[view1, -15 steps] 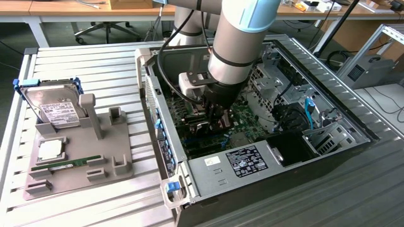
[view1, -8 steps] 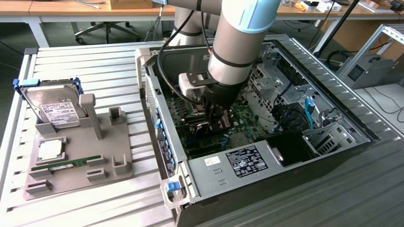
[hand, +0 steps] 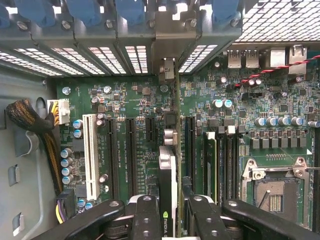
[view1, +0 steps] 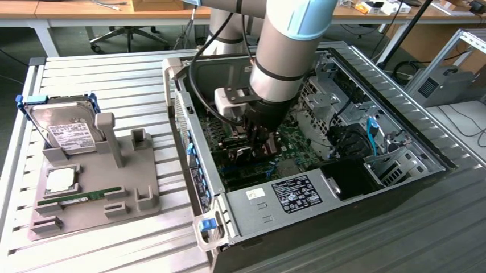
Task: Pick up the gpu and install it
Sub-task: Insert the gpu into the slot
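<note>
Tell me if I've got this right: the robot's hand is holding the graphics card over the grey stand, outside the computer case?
Not quite. The hand does hold the gpu, but inside the open computer case, edge-on above the motherboard, as the wrist view shows. The grey stand sits apart in the exterior view, bearing the hard drive.

Colours and patterns recorded:

- gpu (hand: 168,175): black face with a green logo mark, green board edge, silver bracket end.
- gripper (hand: 170,220): black fingers set with silver screws.
- Motherboard (hand: 135,115): dark green, dotted with silver-and-teal capacitors; one white slot (hand: 90,155) is noted at 9 o'clock of the card, among black slots.
- Computer case (view1: 395,114): grey metal, with blue clips.
- Hard drive (view1: 68,133): silver, white-labelled, in a blue frame.
- Memory stick (view1: 79,196): green.
- Holder tray (view1: 136,182): plain grey.
- Arm (view1: 285,51): silver-grey with a pale blue joint cap.
</note>
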Available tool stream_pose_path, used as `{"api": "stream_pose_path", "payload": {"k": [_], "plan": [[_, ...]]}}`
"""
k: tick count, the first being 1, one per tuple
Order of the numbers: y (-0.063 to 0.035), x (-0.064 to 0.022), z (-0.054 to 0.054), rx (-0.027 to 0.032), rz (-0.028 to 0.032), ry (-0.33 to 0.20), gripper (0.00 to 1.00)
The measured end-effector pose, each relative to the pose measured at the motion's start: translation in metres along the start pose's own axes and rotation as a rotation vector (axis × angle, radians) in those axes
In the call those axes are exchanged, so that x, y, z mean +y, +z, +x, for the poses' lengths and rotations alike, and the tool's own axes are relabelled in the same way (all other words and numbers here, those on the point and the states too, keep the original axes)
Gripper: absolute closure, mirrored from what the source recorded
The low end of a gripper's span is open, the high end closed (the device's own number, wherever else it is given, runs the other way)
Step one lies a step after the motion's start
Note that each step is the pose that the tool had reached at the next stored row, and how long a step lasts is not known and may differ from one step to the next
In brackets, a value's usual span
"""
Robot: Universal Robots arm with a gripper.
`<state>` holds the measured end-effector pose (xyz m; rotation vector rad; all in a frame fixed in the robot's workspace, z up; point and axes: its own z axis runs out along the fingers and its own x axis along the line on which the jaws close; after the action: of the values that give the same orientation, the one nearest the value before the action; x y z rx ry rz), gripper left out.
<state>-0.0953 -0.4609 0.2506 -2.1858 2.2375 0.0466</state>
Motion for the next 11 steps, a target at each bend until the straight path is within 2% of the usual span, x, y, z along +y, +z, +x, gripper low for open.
{"api": "stream_pose_path", "payload": {"k": [11], "plan": [[0.0003, 0.0033, 0.0001, -0.0002, 0.0025, 0.0, 0.73]]}}
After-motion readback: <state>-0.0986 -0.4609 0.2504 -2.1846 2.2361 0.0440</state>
